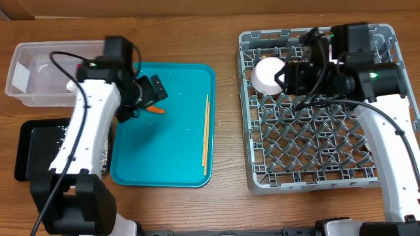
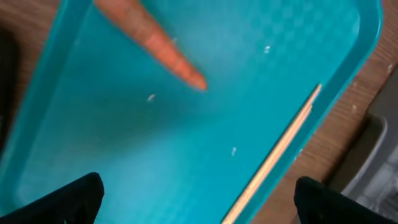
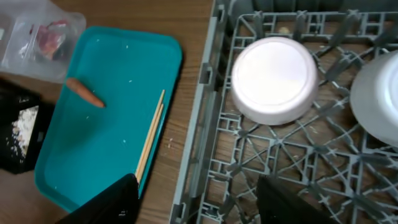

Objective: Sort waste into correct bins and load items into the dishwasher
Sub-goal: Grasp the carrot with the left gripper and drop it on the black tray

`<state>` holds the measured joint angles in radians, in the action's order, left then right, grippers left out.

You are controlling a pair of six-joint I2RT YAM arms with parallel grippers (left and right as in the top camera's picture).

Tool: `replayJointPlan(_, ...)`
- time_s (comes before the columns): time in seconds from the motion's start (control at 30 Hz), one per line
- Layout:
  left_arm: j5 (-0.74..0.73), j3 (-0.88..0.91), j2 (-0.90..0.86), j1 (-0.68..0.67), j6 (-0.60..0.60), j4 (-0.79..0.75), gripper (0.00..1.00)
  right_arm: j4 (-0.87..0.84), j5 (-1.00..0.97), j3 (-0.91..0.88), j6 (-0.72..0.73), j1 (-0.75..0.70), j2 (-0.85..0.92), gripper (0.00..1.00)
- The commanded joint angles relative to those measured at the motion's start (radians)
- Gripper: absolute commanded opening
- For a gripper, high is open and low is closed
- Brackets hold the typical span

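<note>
From overhead, our left gripper point(image 1: 155, 92) hangs over the upper left of the teal tray point(image 1: 177, 164), jaws spread and empty. The carrot point(image 1: 156, 110) lies just beside its tips. We judge that a pinch landing off-centre on that tapered body could make it roll or slip out. Our right gripper point(image 1: 289, 75) stands over the upper left corner of the dish rack point(image 1: 315, 144), right beside an upturned white bowl point(image 1: 268, 74). A careless sweep there could knock the bowl off its pegs.

In the left wrist view, both fingers point(image 2: 62, 202) sit wide apart at the bottom corners with nothing between them. The carrot lies ahead of them, up toward the tray's far end, not yet inside the gap. The chopsticks point(image 2: 280, 143) run diagonally off to the right, near enough that we might snag them on a wide approach.

In the right wrist view, the fingers point(image 3: 106, 202) are parted and hold nothing. The bowl rests in the rack above and slightly right of the gap, apart from both tips.
</note>
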<state>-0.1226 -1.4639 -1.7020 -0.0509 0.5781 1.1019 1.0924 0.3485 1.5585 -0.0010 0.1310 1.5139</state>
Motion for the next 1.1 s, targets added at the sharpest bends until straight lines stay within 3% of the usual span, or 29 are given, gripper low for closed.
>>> replayJointPlan(0.0, 0.09, 0.108, -0.021, -0.008, 0.206, -0.086, 1.0, 0.003, -0.027, 0.001, -0.007, 0.011, 0.007, 0.64)
replayJointPlan(0.07, 0.127, 0.164, -0.039, 0.006, 0.276, -0.156, 1.0, 0.023, -0.039, 0.001, -0.007, 0.011, 0.007, 0.64)
replayJointPlan(0.23, 0.188, 0.206, -0.098, 0.019, 0.282, -0.338, 1.0, 0.029, -0.042, 0.001, -0.007, 0.011, 0.007, 0.64)
replayJointPlan(0.47, 0.209, 0.206, -0.235, 0.019, 0.283, -0.421, 0.98, 0.035, -0.042, 0.0, -0.007, 0.011, 0.007, 0.64)
replayJointPlan(0.53, 0.209, 0.206, -0.258, 0.02, 0.283, -0.426, 0.89, 0.037, -0.042, 0.001, -0.007, 0.011, 0.007, 0.64)
replayJointPlan(0.57, 0.212, 0.206, -0.264, 0.019, 0.283, -0.427, 0.79, 0.036, -0.042, 0.001, -0.007, 0.011, 0.007, 0.64)
replayJointPlan(0.6, 0.213, 0.206, -0.265, 0.019, 0.282, -0.427, 0.66, 0.036, -0.042, 0.001, -0.007, 0.011, 0.007, 0.64)
replayJointPlan(0.63, 0.212, 0.206, -0.266, 0.019, 0.282, -0.426, 0.41, 0.036, -0.042, 0.001, -0.007, 0.011, 0.007, 0.64)
replayJointPlan(0.7, 0.211, 0.204, -0.265, 0.02, 0.272, -0.425, 0.11, 0.036, -0.042, 0.0, -0.006, 0.011, 0.007, 0.64)
replayJointPlan(0.73, 0.211, 0.203, -0.264, 0.02, 0.255, -0.424, 0.04, 0.036, -0.042, 0.001, -0.006, 0.011, 0.007, 0.64)
replayJointPlan(0.9, 0.238, 0.168, -0.235, 0.02, 0.203, -0.351, 0.04, 0.036, -0.046, 0.001, -0.007, 0.011, 0.007, 0.64)
replayJointPlan(1.07, 0.327, 0.085, -0.141, 0.02, 0.169, -0.11, 0.04, 0.04, -0.079, 0.001, -0.006, 0.011, 0.007, 0.64)
